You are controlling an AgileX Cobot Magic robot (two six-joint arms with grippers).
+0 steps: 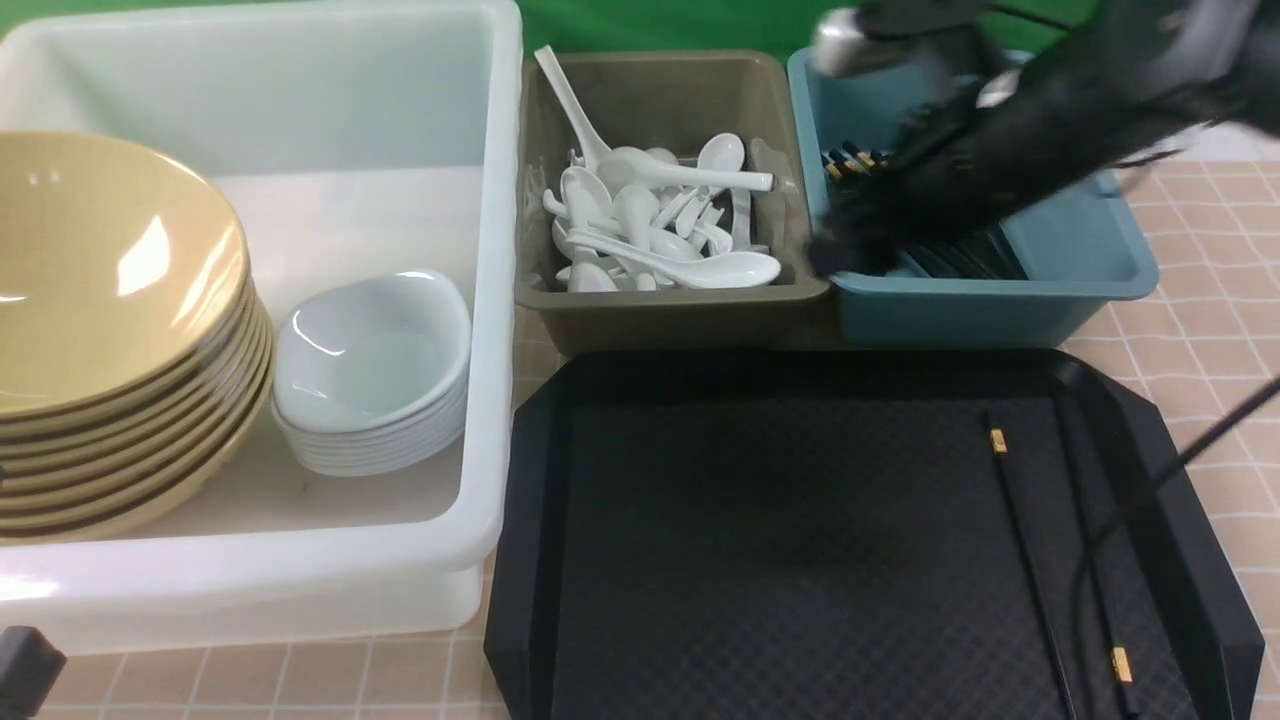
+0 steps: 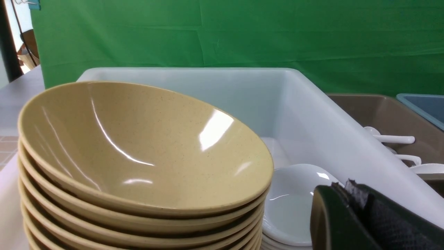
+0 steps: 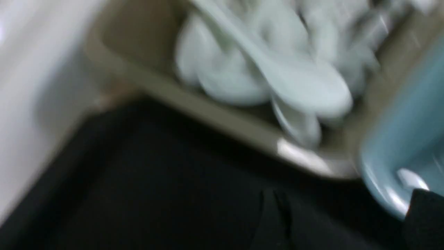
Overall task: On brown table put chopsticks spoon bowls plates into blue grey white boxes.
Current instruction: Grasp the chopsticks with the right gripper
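Observation:
The big white box holds a stack of yellow bowls and a stack of white plates. White spoons fill the grey box. The blue box holds black chopsticks. My right gripper hangs blurred over that box's near left corner. One of its fingers sits far to the side, so the jaws stand apart with nothing between them. Two more chopsticks lie on the black tray. My left gripper is shut and empty beside the plates and bowls.
The black tray lies in front of the grey and blue boxes on the brown table. A dark cable crosses the tray's right edge. A green backdrop stands behind the boxes.

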